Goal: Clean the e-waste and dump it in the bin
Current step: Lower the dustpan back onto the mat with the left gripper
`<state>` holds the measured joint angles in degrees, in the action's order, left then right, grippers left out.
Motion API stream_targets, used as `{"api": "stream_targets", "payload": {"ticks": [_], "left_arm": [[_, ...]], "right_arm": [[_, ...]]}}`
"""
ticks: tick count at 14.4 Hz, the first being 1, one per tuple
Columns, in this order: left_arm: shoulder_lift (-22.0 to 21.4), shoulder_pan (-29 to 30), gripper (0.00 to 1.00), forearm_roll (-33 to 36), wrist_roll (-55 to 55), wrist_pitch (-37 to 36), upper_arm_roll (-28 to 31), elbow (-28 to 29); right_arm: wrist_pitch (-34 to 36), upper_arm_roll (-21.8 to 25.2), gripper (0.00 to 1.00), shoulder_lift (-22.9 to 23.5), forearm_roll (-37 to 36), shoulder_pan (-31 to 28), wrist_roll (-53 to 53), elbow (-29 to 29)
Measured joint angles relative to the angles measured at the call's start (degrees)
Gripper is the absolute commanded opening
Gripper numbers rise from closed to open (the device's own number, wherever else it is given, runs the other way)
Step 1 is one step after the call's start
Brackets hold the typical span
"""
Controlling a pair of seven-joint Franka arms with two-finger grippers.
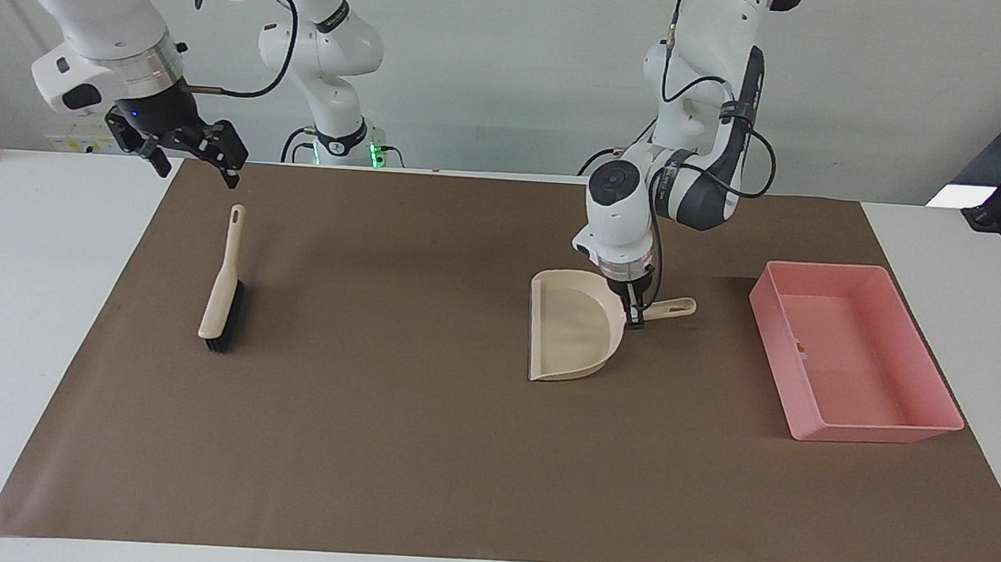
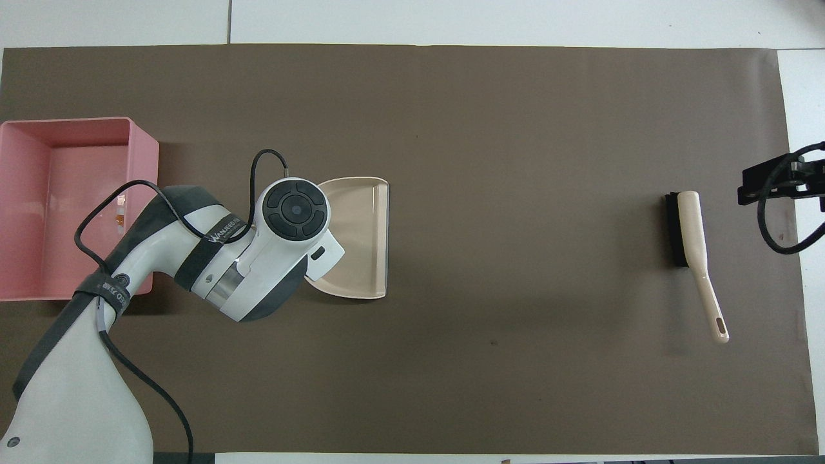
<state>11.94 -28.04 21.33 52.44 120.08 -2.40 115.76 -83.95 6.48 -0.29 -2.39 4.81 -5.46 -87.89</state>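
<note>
The left gripper (image 1: 635, 317) pinches the cream plastic dustpan's (image 1: 571, 337) handle, well apart from the shallow pink plastic bin (image 1: 878, 423) (its small contents indistinct), while the right gripper (image 1: 186, 157) waits spread wide.

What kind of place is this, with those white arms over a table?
Most likely a robotics lab or test bench. Two robot arms are mounted at a white table covered by a brown mat, with only staged props laid out: a dustpan, a brush and a pink tray, against bare walls.
</note>
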Motion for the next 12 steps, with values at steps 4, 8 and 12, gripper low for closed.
{"api": "stream_targets", "payload": {"ticks": [4,8,12], "left_arm": [[0.08,-0.12,0.12,0.0,-3.31,-0.08,0.0,0.1],[0.1,-0.12,0.99,0.0,-4.36,-0.16,0.01,0.1],[-0.69,-0.15,0.99,-0.23,-5.58,-3.59,0.0,-1.29]], "right_arm": [[0.0,-3.12,1.0,-0.05,0.0,-2.26,0.0,-0.07],[0.54,-2.83,1.0,-0.2,0.0,-1.89,0.0,-0.35],[0.59,-2.73,1.0,-1.07,0.0,-2.25,0.0,-1.35]]}}
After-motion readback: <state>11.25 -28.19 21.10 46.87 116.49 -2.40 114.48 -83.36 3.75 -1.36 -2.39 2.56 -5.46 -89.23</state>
